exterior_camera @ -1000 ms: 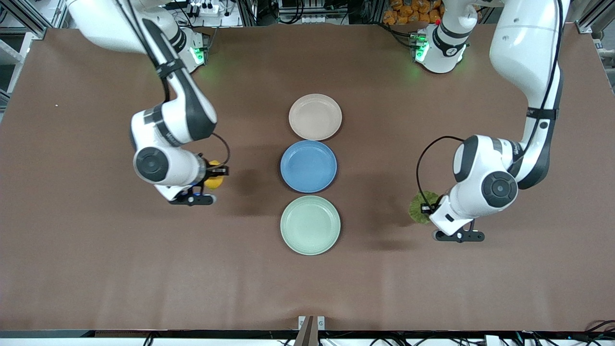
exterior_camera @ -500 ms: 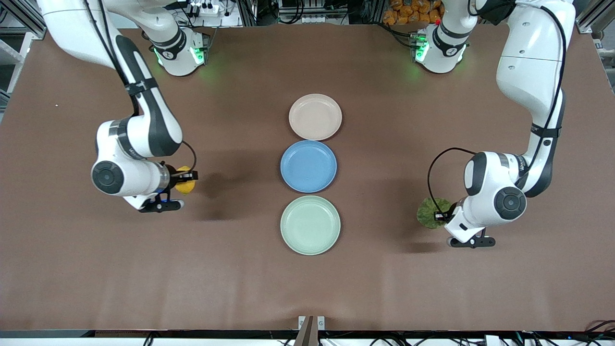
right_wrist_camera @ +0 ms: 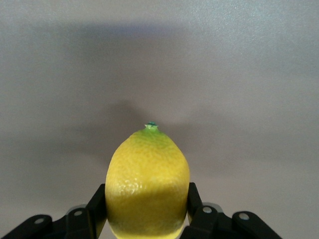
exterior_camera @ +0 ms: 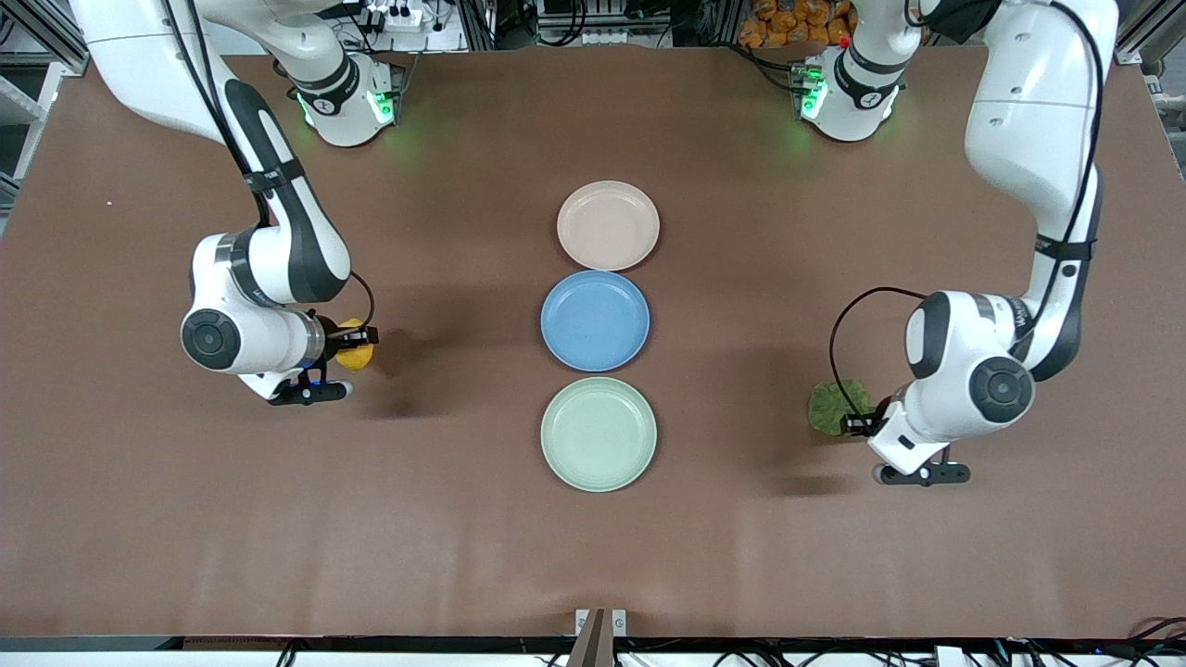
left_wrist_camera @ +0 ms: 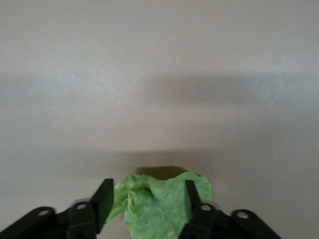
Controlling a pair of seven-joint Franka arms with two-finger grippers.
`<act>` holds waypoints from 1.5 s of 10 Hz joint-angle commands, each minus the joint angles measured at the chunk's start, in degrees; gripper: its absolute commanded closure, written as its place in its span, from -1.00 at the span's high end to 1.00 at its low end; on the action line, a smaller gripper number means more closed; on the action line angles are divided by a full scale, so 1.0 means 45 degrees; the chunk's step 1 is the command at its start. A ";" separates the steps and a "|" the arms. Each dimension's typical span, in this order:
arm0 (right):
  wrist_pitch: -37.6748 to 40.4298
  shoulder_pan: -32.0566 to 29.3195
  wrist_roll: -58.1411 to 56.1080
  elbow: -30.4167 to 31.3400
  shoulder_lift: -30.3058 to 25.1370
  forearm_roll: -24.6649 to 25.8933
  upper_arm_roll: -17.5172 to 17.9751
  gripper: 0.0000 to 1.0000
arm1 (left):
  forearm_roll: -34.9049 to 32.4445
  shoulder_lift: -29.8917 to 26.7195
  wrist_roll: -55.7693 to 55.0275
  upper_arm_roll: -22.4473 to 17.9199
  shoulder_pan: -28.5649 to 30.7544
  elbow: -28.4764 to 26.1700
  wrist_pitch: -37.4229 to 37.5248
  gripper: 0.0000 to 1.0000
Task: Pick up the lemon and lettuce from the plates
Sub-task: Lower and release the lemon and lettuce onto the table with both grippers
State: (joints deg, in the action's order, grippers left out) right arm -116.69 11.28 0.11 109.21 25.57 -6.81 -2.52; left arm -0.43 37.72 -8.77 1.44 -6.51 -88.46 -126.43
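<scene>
Mint green plate point(exterior_camera: 599, 434) sits nearest the camera, bare. My left gripper point(exterior_camera: 857, 425) is over the bench point(exterior_camera: 593, 556) toward the left arm's end, jaws spread either side of the lettuce point(left_wrist_camera: 159, 206); can't tell if they pinch it. My right gripper point(exterior_camera: 357, 345), jaws clamped on the lemon point(right_wrist_camera: 147, 181), is over the right arm's end. Blue plate point(exterior_camera: 595, 320), then beige-pink plate point(exterior_camera: 608, 225), both bare.

A bright blue plate point(exterior_camera: 595, 320) sits mid-table on the brown tabletop point(exterior_camera: 185, 519).
</scene>
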 commanded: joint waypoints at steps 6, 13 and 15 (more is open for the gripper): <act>-0.0753 -0.0142 -0.0787 0.0713 0.0178 -0.0304 -0.0376 1.00 | -0.0079 -0.5000 0.0542 0.0013 0.0276 0.0339 0.4573 1.00; 0.6162 -0.0356 -0.0865 -0.4869 -0.1341 -0.0597 -0.1705 1.00 | -0.0040 -0.6742 0.0542 0.0071 0.0335 0.0458 0.6258 1.00; 0.6321 -0.0746 -0.0865 -0.5108 -0.2570 -0.0402 -0.1705 1.00 | -0.0040 -0.7052 0.0542 0.0072 0.0334 0.0497 0.6395 1.00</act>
State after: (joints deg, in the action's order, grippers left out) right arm -89.28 9.43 -2.96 85.98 17.81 -8.20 -10.59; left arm -0.47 7.98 -7.31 1.58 -5.31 -85.99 -98.93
